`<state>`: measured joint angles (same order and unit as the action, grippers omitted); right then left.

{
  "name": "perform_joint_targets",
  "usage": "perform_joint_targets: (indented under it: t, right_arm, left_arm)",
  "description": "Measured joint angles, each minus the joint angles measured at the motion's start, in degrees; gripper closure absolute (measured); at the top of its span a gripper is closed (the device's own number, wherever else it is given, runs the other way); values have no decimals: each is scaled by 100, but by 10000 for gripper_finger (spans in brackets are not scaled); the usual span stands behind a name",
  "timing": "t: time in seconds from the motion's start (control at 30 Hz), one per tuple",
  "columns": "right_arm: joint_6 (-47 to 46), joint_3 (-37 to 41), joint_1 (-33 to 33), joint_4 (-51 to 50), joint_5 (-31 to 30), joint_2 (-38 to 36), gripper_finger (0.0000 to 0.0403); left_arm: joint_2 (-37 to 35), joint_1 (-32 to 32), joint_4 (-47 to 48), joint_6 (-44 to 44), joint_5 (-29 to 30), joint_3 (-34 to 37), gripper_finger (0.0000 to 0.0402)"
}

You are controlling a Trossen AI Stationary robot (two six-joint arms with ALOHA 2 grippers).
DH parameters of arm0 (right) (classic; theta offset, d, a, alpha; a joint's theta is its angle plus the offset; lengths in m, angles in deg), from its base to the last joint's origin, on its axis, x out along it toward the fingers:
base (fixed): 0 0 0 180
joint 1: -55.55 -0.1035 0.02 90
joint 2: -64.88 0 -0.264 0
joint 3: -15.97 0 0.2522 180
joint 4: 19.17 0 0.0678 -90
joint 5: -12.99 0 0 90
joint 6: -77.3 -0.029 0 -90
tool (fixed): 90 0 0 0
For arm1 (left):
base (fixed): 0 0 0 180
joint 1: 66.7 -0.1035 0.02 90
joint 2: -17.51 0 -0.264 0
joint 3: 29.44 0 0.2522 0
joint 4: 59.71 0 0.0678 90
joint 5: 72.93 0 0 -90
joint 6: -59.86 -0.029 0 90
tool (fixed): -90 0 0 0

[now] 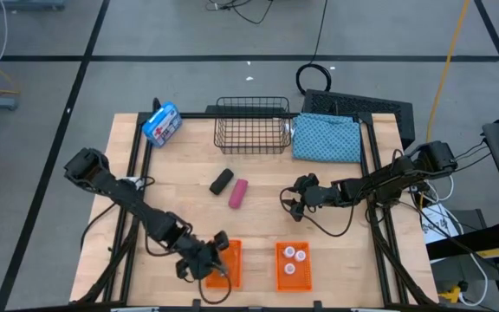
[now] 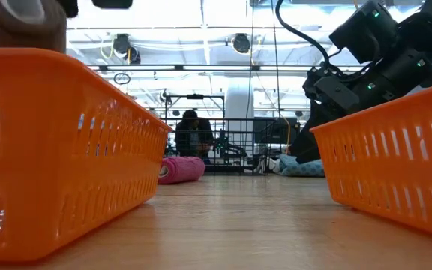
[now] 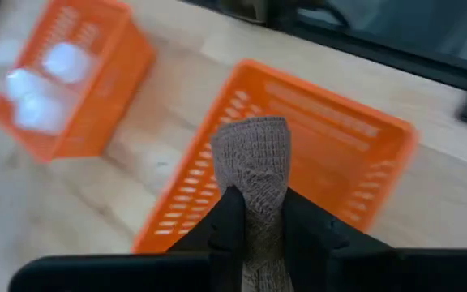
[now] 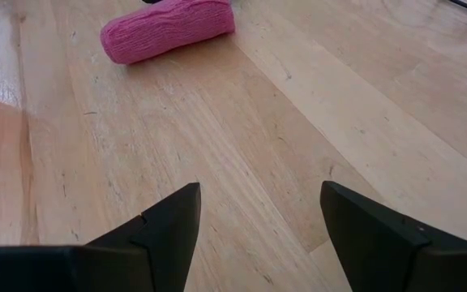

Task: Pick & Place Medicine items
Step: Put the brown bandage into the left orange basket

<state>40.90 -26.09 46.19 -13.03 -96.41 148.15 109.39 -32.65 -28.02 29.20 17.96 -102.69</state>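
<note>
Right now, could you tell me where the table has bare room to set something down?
Bare wood lies between the two orange baskets, and along the left edge below the blue-and-white package. The middle is crowded: black piece, pink piece, open right gripper. The left gripper holds the brown piece over the left basket.

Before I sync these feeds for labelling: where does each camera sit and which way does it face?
High: overhead, straight down; both arms, left gripper, right gripper.
Low: table height, between orange baskets, facing the room; right arm above.
Left wrist: over a basket; fingers clamp the brown roll.
Right wrist: down at the table; open fingers.
Shared: pink roll, high, low, right wrist.
</note>
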Motion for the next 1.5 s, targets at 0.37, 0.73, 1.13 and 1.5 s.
perform_joint_targets:
  t: [0.37, 0.73, 1.13, 1.5]
  right_arm:
    - [24, 0, 1, 0, -10, 0, 158]
    - [153, 0, 0, 0, -15, 0, 158]
    - [323, 0, 2, 45, -20, 0, 158]
    - [263, -1, 0, 299, -10, 2, 158]
  left_arm:
    - [0, -68, -105, -142, -402, 0, 335]
    - [0, -93, -154, -944, -627, 0, 331]
    - [2, -395, -207, -2911, -1335, 0, 330]
    - [265, -642, -468, -4023, -1501, -2, 330]
